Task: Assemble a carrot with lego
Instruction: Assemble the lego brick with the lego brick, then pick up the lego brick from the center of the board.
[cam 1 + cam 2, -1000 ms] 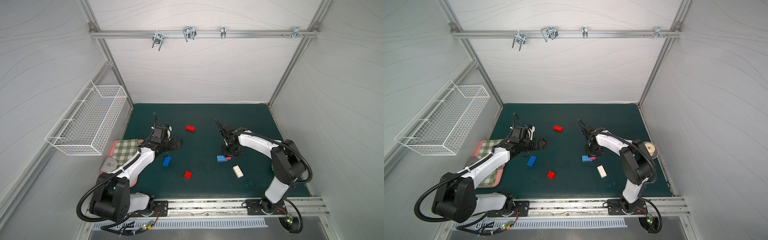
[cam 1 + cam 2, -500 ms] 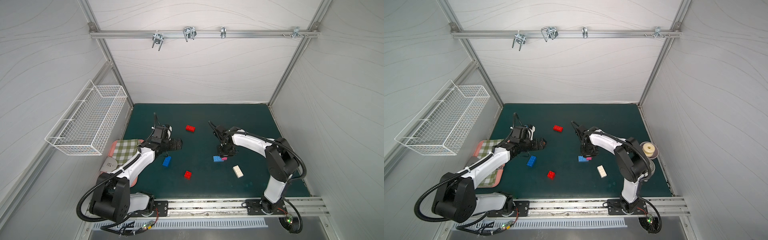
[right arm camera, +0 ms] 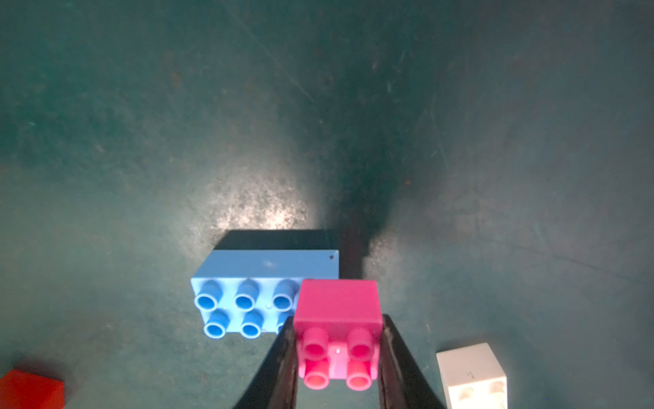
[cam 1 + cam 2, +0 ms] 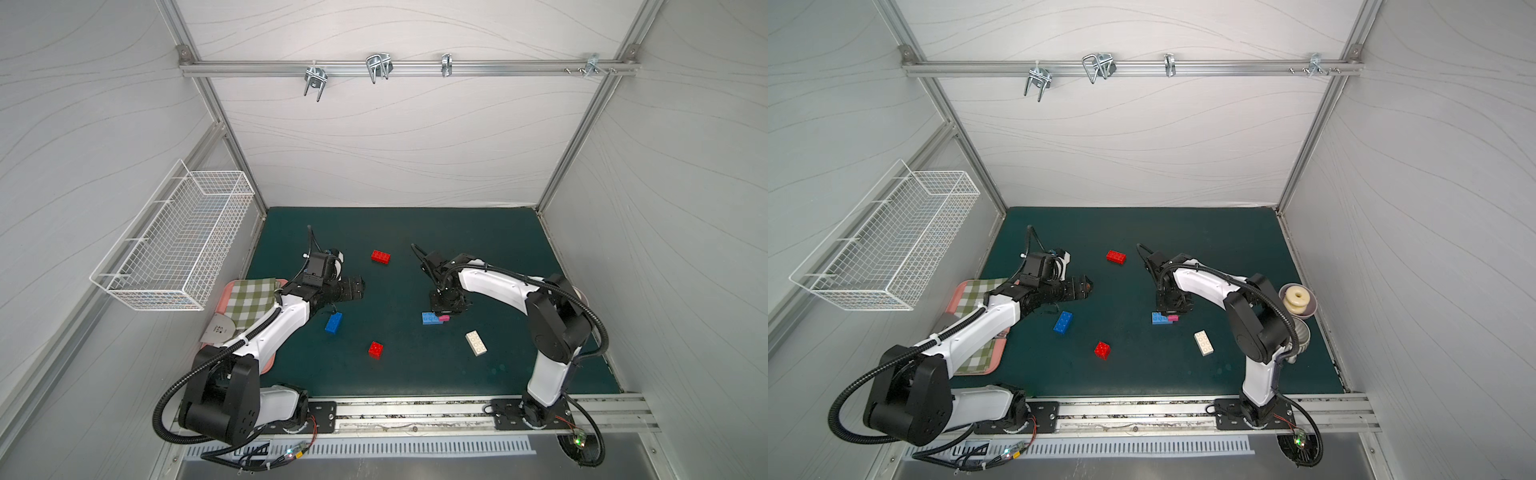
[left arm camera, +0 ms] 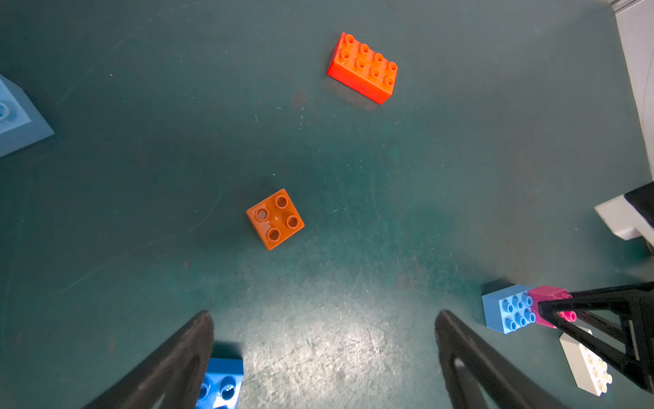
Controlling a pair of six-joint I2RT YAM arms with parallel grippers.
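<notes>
- The right gripper (image 3: pixel 338 320) pinches the pink brick (image 3: pixel 338 301) by two opposite sides, studs up.
- The pink brick sits over one end of the light-blue brick (image 3: pixel 262 279), which lies studs-up a little right of the worktop's (image 4: pixel 415 374) centre. Whether the studs have fully engaged, I cannot tell.
- The step in hand looks like pressing pink onto blue. To do it well, keep the pink brick square to the stud rows, push straight down, and let go only once it sits flush.
- The blue brick is unbraced and loaded at one end, so a slanted push could tip or slide it.
- The white brick (image 4: pixel 476 343) lies just beside, toward the front right corner, and the fingers should stay clear of it.
- The left gripper (image 5: pixel 322 315), spread wide and empty, hovers over the small orange brick (image 5: pixel 275 219) left of centre.
- Two red bricks (image 4: pixel 380 256) (image 4: pixel 375 349) and a dark-blue brick (image 4: pixel 333 323) lie loose, so most of the stacking remains.
</notes>
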